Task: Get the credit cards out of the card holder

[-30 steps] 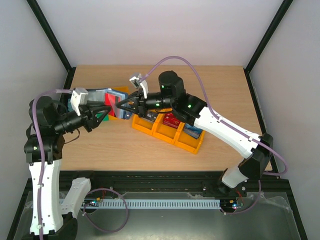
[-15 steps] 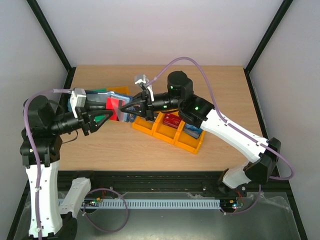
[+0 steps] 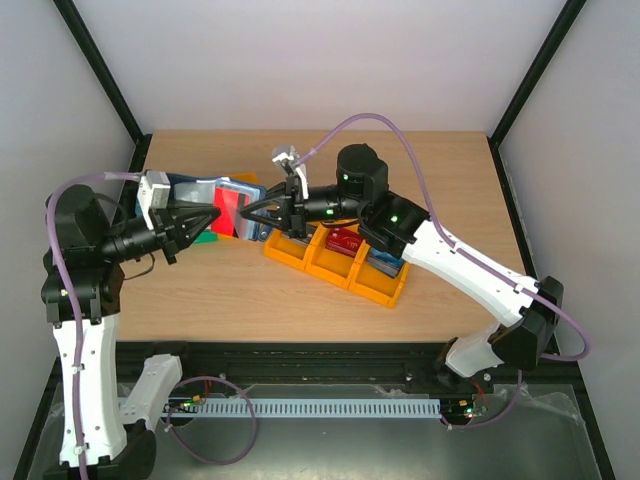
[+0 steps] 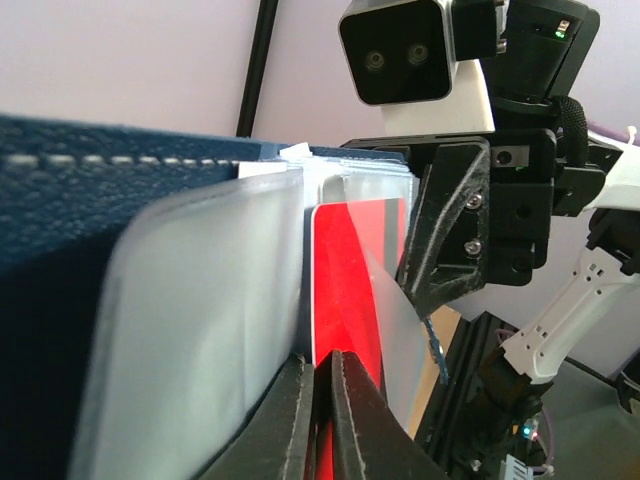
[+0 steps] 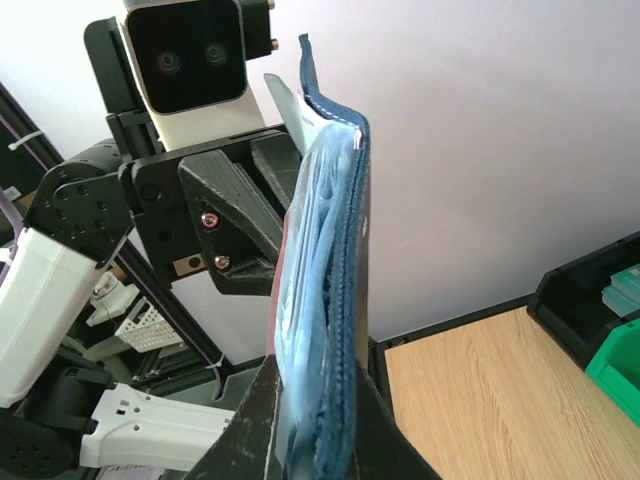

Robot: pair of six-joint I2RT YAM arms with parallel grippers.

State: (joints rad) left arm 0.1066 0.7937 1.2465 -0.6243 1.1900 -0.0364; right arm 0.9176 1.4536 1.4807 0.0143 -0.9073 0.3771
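**A:** Where is the wallet (image 3: 252,222)?

**B:** It is off the table, in the air just left of the orange tray (image 3: 330,272). The right claw (image 5: 320,385) is pressed together on one edge of it. It holds the wallet on end, with the navy cover on one side and the pale pockets on the other.

**A:** And the left claw (image 4: 325,362)?

**B:** It is pinched on the near edge of the red card (image 4: 345,290), which stands partly out of a clear pocket. The bite looks shallow, with only the tips on the card's rim.

**A:** So what could go wrong?

**B:** Most likely the card slips from those tips. It is smooth plastic held by a small bite, and the pocket may grip it tightly. The opposite could also happen: the card sticks and the pull drags the whole wallet out of the right claw. That claw holds only one edge of something soft that folds.

**A:** And then it falls?

**B:** Probably, onto the table left of the tray or into the tray itself.

**A:** Anything else?

**B:** The two claws sit almost tip to tip left of the tray. A pull that is not straight along the pocket could bend the card or knock the claws together. Pale edges behind the red card suggest more cards. Friction might drag one halfway out and let it drop.
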